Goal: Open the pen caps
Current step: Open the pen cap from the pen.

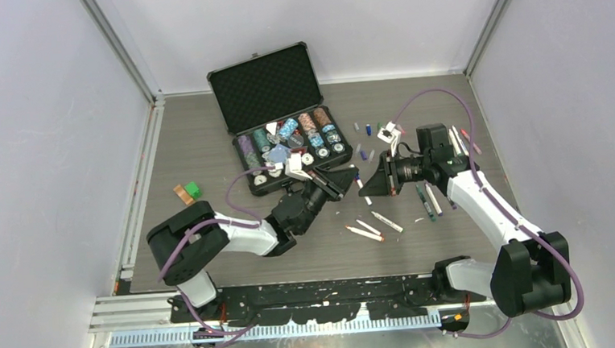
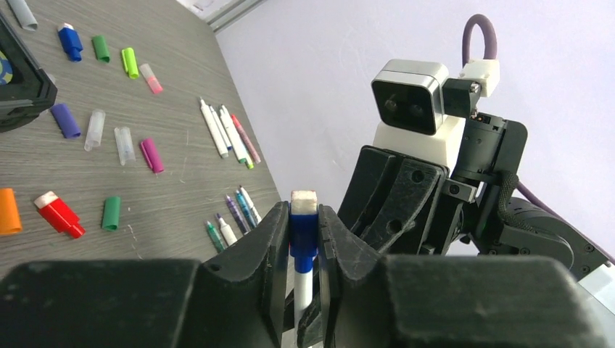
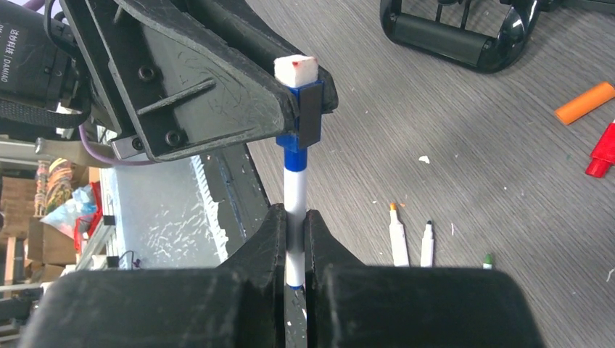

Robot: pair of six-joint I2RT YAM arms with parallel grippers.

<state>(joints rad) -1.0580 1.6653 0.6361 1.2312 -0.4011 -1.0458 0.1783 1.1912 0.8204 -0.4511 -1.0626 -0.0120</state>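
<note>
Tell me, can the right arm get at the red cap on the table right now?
Probably not yet: the right gripper is shut on the pen, whose blue cap the left gripper grips. The red cap lies uncovered on the table.

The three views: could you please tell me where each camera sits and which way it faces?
Top: above and behind the arms, looking down on the table, open case and both arms.
Left wrist: behind the left jaws, shut on the cap of the blue pen; faces the right arm.
Right wrist: behind the right jaws, shut on that pen's barrel; faces the left jaws.
Shared: both wrist views show that pen.
</note>
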